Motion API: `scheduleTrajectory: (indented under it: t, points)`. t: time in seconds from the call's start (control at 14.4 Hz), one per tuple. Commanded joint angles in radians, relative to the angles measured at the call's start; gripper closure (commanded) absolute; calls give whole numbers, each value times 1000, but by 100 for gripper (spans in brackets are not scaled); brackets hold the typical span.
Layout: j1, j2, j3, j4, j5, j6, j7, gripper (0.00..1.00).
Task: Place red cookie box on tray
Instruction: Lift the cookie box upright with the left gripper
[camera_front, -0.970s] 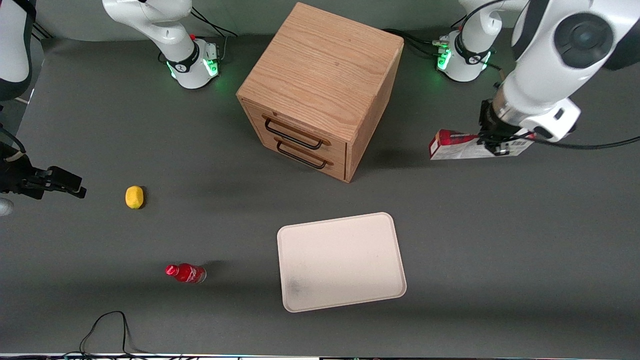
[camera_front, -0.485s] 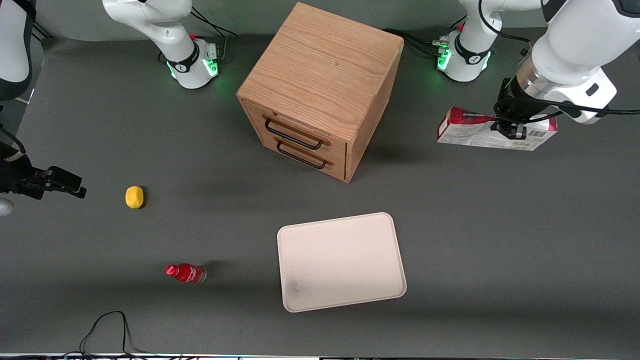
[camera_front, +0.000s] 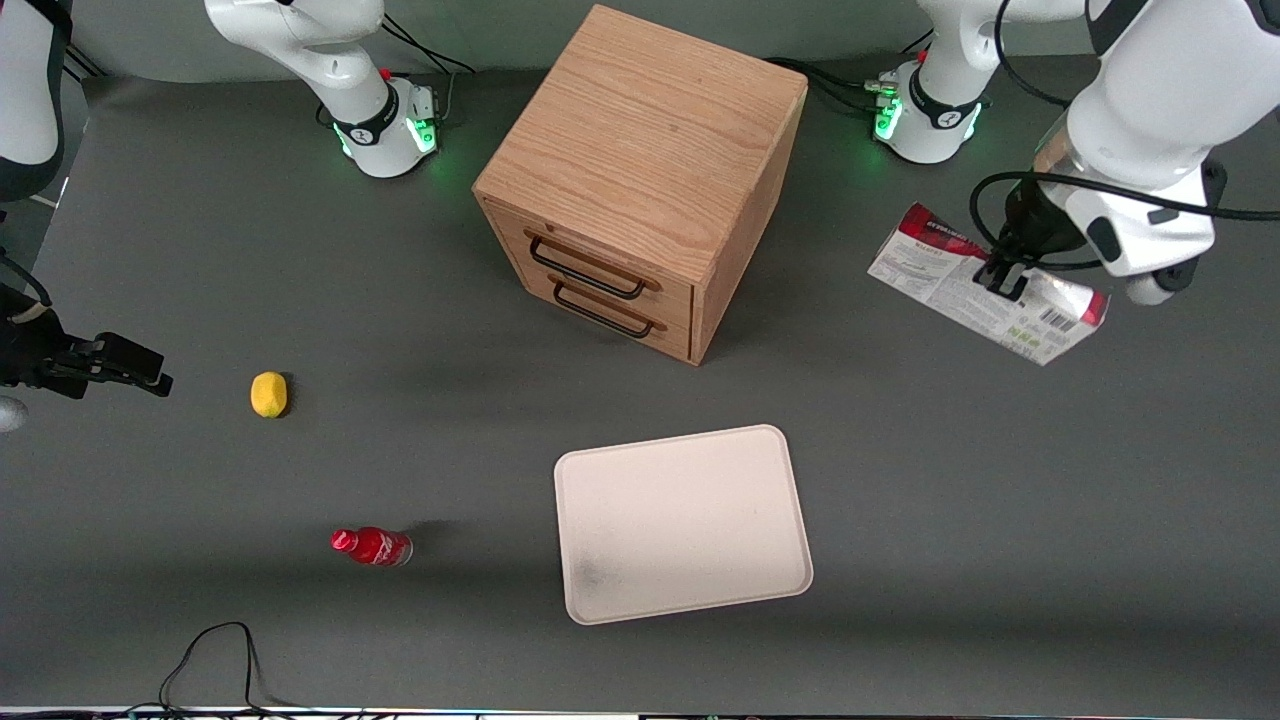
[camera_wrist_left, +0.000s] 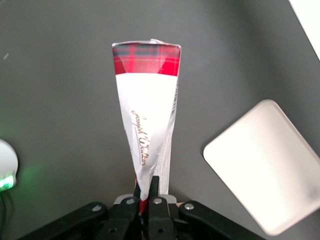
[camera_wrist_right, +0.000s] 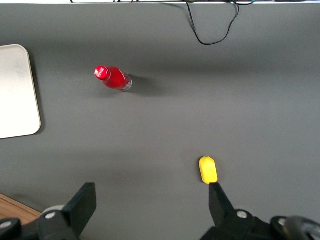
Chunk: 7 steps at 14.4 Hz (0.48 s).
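The red cookie box (camera_front: 985, 285) hangs in the air toward the working arm's end of the table, tilted, its white printed side facing the front camera. My gripper (camera_front: 1005, 278) is shut on the box near its middle. In the left wrist view the box (camera_wrist_left: 146, 125) stretches away from the gripper (camera_wrist_left: 146, 192), red tartan end farthest out, its edge pinched between the fingers (camera_wrist_left: 156, 187). The cream-white tray (camera_front: 681, 522) lies flat on the table, nearer the front camera than the box and well apart from it; the tray (camera_wrist_left: 266, 167) also shows in the wrist view.
A wooden two-drawer cabinet (camera_front: 640, 180) stands mid-table, farther from the front camera than the tray. Toward the parked arm's end lie a small red bottle (camera_front: 371, 546) and a yellow lemon-like object (camera_front: 268, 393). A black cable (camera_front: 215, 660) loops at the front edge.
My gripper has carried the box upward off the table, then swung it round nearly on the spot, turning it from level to tilted, with its white side now showing more.
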Motion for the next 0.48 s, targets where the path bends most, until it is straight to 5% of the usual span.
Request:
scheduleTrajectory:
  t: [0.0, 0.42]
  points:
    - [-25, 72, 4, 106, -5, -10, 227, 100]
    - [-97, 306, 4, 356, 6, -9, 359, 100]
